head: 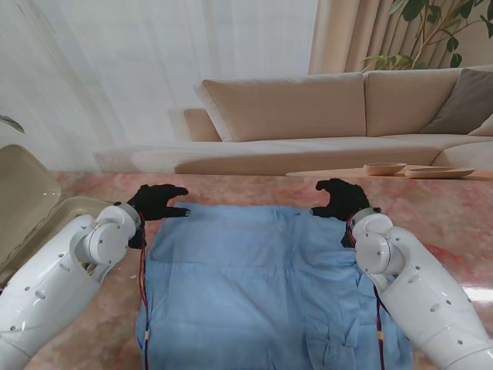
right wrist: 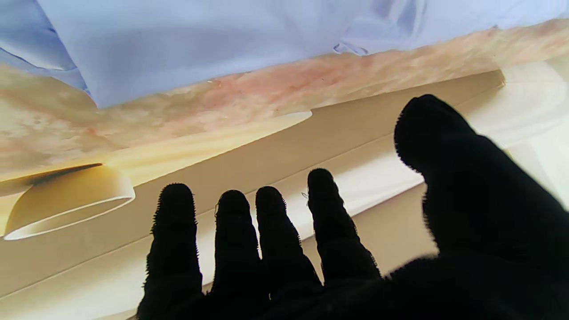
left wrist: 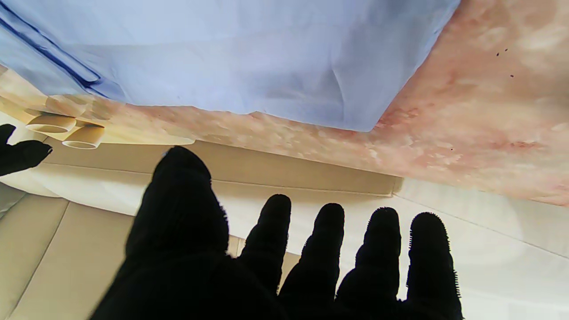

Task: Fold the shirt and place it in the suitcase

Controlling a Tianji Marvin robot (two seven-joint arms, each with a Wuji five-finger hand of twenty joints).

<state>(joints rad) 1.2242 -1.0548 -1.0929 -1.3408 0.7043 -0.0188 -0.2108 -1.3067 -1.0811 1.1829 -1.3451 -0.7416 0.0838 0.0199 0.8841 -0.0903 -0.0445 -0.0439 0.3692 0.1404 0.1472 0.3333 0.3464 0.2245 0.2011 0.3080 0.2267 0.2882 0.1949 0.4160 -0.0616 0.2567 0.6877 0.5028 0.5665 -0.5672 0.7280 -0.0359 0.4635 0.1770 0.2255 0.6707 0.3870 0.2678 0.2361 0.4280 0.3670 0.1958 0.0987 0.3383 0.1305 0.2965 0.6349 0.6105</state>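
Observation:
A light blue shirt point(head: 262, 285) lies spread flat on the pink marble table point(head: 454, 216), running from mid-table down to the near edge. My left hand point(head: 158, 202), in a black glove, hovers at the shirt's far left corner with its fingers apart and nothing in them. At the far right corner my right hand point(head: 339, 198) is likewise open and empty. The wrist views show the shirt's far hem point(left wrist: 266, 66) point(right wrist: 200, 49) and spread fingers point(left wrist: 275, 249) point(right wrist: 266, 240) held off the cloth. An open beige suitcase point(head: 27, 208) sits at the far left.
Two shallow wooden bowls point(head: 384, 168) point(head: 435, 172) stand on a separate light wooden table beyond the marble one, at the far right. Beyond the table is a beige sofa point(head: 323, 108) with a plant behind it. Bare marble shows to the right of the shirt.

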